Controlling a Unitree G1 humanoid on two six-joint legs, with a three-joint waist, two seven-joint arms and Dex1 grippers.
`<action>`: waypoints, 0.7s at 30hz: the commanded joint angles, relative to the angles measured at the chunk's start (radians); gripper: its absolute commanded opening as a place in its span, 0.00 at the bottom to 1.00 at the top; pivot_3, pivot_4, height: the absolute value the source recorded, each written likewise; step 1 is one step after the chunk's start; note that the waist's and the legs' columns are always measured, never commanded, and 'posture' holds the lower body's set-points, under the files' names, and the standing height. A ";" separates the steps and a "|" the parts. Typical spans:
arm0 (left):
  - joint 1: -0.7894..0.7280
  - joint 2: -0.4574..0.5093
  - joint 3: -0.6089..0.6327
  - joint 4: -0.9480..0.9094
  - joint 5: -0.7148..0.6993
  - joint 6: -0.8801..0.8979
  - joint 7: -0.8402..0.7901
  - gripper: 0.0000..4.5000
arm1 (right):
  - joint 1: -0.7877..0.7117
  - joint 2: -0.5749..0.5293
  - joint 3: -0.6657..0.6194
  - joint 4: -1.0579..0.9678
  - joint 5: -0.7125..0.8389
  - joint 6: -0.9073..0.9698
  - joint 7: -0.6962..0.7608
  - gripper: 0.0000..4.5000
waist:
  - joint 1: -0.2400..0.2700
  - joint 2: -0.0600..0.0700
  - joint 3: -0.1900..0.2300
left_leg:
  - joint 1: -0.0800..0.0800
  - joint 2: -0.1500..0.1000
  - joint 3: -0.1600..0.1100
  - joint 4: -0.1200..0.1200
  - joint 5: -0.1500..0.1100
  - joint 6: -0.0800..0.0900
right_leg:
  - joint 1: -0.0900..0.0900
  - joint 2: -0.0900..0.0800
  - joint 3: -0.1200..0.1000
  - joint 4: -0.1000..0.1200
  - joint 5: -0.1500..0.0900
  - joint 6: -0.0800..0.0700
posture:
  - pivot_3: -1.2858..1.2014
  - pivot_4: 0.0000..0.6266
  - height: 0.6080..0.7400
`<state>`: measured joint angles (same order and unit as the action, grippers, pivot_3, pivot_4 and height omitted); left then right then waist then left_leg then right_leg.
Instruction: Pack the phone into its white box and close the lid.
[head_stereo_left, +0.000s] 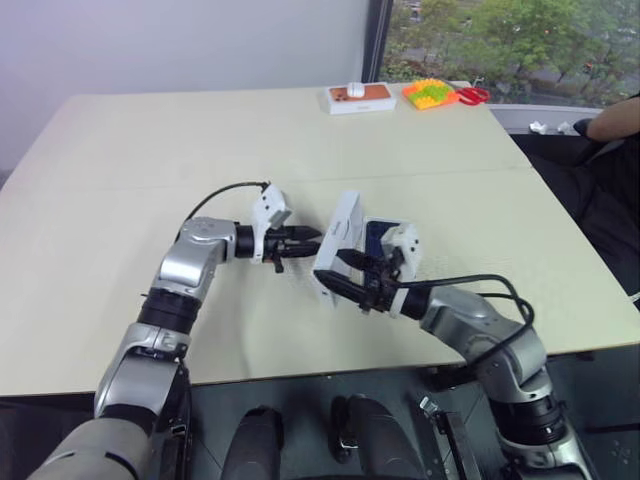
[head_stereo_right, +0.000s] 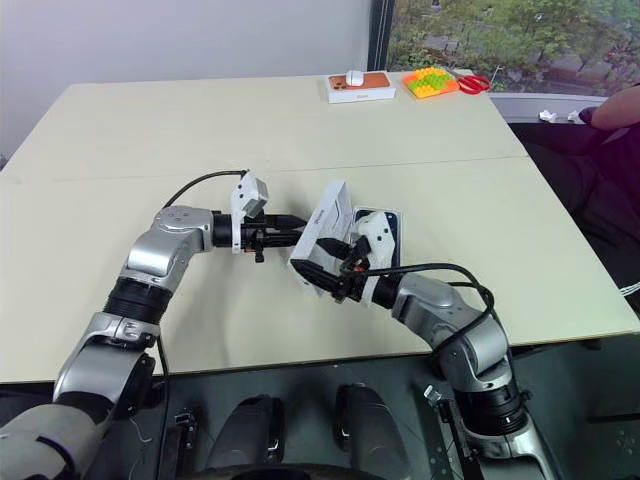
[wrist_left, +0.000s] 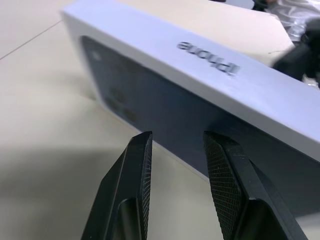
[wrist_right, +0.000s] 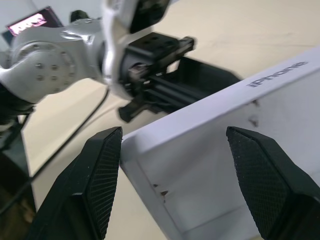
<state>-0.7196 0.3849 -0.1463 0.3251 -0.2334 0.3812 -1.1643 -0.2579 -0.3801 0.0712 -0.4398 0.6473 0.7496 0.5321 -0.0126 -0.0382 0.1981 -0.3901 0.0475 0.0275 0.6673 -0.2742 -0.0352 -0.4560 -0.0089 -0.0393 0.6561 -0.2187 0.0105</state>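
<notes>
White cardboard, the lid stands tilted on edge on the bench, between both arms. The right pincer gapes wide around its rim, not gripping. The left pincer, part open and holding nothing, points at its printed face. Beyond, the phone lies in the white box. The right wrist view shows the lid's plain inside, the left wrist view its lettering.

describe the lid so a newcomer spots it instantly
On the beige table, look at the near middle, between the two grippers. The lid is the white tray tilted up on edge there. Unlike the white box beside it, its outer face carries a dark phone picture.
</notes>
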 joint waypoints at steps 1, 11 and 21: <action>0.014 -0.014 -0.018 -0.067 -0.027 0.021 -0.008 0.38 | -0.005 -0.044 -0.070 -0.078 0.031 0.023 -0.012 0.77 | 0.001 0.000 0.000 | 0.000 0.000 0.000 0.000 0.000 0.000 | 0.000 0.000 0.000 0.000 0.000 0.000 | 0.52 0.24 1.00; 0.016 -0.035 -0.038 -0.070 -0.030 0.034 0.004 0.38 | 0.015 -0.156 -0.143 -0.153 0.060 0.081 -0.020 0.77 | 0.000 0.000 0.000 | 0.000 0.000 0.000 0.000 0.000 0.000 | 0.000 0.001 0.000 0.000 0.000 0.000 | 0.52 0.24 1.00; -0.040 -0.124 -0.052 0.016 -0.011 0.010 0.046 0.38 | 0.008 -0.219 -0.214 -0.167 0.058 0.072 -0.020 0.77 | 0.002 0.000 0.000 | 0.000 0.000 0.000 0.000 0.000 0.000 | 0.001 0.000 0.000 0.000 0.000 0.000 | 0.52 0.24 1.00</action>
<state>-0.7253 0.2687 -0.1995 0.3317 -0.2473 0.4061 -1.1286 -0.2441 -0.5869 -0.1093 -0.5674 0.6926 0.8360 0.5114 -0.0107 -0.0383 0.1981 -0.3896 0.0472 0.0273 0.6673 -0.2742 -0.0351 -0.4551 -0.0086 -0.0392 0.6559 -0.2188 0.0107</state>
